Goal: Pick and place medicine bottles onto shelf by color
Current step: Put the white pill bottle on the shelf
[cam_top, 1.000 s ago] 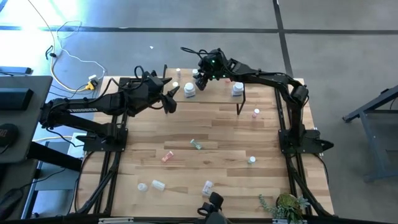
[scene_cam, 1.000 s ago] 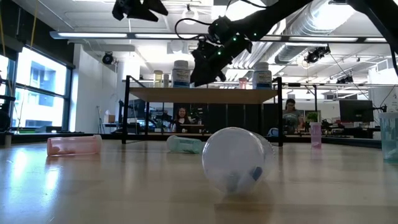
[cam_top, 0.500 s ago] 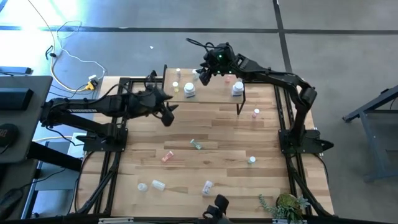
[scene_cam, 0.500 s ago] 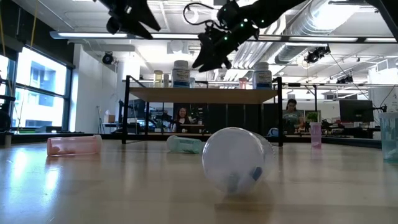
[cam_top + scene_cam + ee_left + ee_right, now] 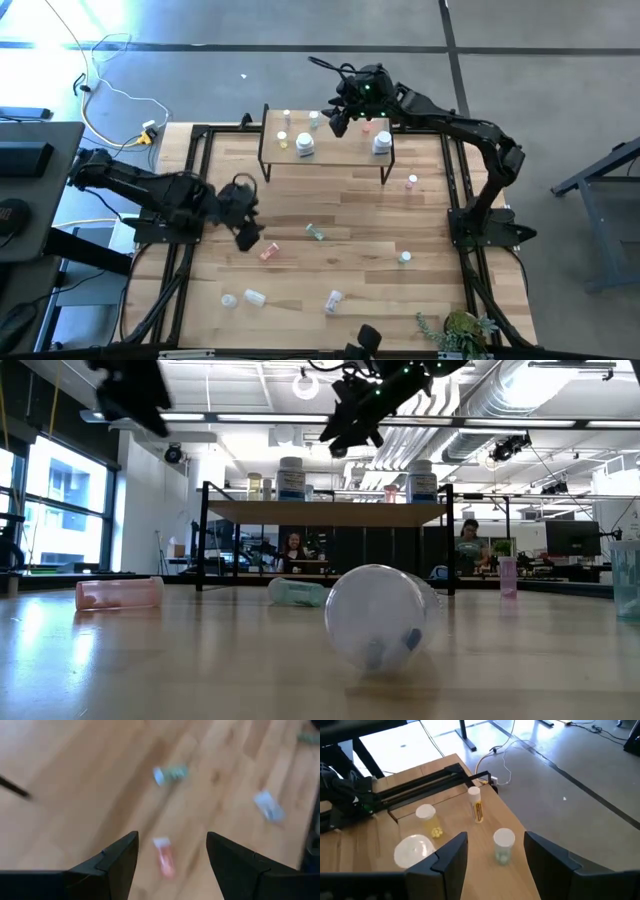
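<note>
Sorting under way: left claw (image 5: 243,229), open and empty, hangs above the pink bottle (image 5: 268,252) mid-counter; right claw (image 5: 340,122), open, hovers over the shelf (image 5: 340,148).

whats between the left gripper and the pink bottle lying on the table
Nothing: in the high view only bare wood separates the left gripper from the pink bottle; the left wrist view shows it just beyond the open fingers.

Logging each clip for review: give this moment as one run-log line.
left gripper: open, empty, over table above pink bottle | right gripper: open, empty, above shelf | shelf: several bottles upright | table: several bottles lying
</note>
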{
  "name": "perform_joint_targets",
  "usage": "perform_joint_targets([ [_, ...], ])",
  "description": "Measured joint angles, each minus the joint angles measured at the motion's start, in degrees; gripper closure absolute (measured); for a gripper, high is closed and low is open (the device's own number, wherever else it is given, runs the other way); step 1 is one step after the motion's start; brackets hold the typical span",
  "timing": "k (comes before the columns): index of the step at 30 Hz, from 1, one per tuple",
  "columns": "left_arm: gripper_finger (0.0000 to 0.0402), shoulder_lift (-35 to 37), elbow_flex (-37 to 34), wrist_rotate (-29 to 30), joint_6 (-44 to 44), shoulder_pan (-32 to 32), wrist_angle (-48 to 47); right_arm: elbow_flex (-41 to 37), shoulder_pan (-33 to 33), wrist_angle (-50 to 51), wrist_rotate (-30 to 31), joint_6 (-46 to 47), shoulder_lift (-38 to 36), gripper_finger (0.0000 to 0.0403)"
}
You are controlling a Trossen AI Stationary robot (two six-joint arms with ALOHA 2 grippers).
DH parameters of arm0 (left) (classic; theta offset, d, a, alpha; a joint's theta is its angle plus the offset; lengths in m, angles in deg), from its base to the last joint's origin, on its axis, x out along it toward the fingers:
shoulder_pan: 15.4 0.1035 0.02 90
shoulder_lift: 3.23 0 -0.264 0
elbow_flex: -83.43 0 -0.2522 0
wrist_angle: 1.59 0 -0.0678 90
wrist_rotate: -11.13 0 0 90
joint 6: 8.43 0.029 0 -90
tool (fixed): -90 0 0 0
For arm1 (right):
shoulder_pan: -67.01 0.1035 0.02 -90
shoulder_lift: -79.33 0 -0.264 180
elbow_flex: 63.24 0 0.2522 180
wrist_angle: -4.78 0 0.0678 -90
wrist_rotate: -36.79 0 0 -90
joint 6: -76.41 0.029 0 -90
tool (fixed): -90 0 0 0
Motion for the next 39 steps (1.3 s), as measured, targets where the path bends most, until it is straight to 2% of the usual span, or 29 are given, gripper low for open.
perform_joint_targets([
  [10, 0.0177, -1.1, 0.0, -0.2, -11.7, -19.3, -6.3, 0.0, 2.2, 3.2, 0.0, 0.5, -2.4, 0.0217],
  [20, 0.0177, -8.0, 0.0, -0.1, -20.5, -34.2, -7.0, 0.0, 6.0, 3.1, 0.3, 6.6, -2.7, 0.0217],
  [28, 0.0177, -14.8, 0.0, 0.0, -23.1, -41.0, -2.7, 0.0, 10.5, 3.6, 1.7, 8.1, -2.7, 0.0217],
  [39, 0.0177, -24.9, 0.0, -0.9, -23.5, -43.2, 3.2, 0.0, 16.2, 6.7, 8.3, 9.3, -2.7, 0.0217],
])
